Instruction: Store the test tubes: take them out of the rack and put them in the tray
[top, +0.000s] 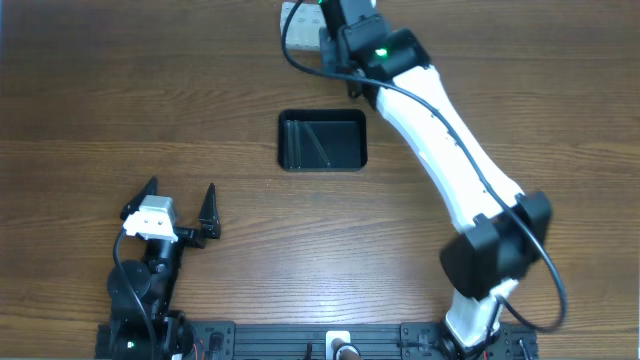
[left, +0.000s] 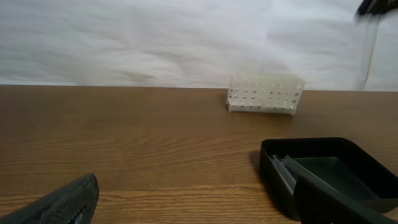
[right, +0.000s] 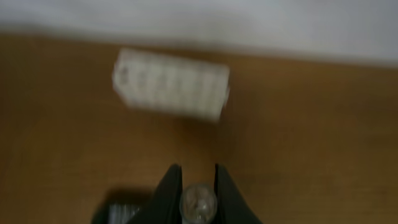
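Right gripper (right: 195, 180) was clenched on a test tube (right: 198, 202), raised near the rack (right: 171, 84). Left gripper (top: 180, 187) sat released, well apart. Tray (top: 282, 140) held a few tubes; none stood proud of the rack, so this was probably the last.

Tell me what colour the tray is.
The tray is black, clearest in the top view.
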